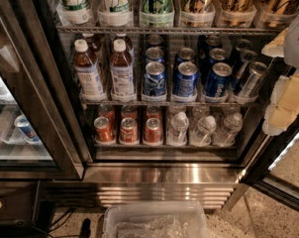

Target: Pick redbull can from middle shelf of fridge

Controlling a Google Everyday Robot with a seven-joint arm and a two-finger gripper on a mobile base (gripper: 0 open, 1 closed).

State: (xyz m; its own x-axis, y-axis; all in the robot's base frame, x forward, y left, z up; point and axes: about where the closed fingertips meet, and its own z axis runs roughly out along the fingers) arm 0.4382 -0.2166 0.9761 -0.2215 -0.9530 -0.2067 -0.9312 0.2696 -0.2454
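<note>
The fridge (162, 175) stands open in front of me, with a dark frame and a steel louvred base. On its middle shelf (169, 103) stand brown white-capped bottles (87, 71) at the left and wider dark-blue cans (185, 78) in the middle. The slim silver-and-blue redbull can (250, 79) stands at the front right end of that shelf, and another slim can (241, 53) is behind it. My gripper (284, 100) shows as blurred cream and white shapes at the right edge, just right of the redbull can and apart from it.
Tall colourful cans (157, 4) fill the rack above. Orange-red cans (128, 129) and clear bottles (204, 128) fill the rack below. The open glass door (283, 177) hangs at the lower right. A second cooler (16, 128) is at the left. A clear plastic bin (154, 221) sits on the floor.
</note>
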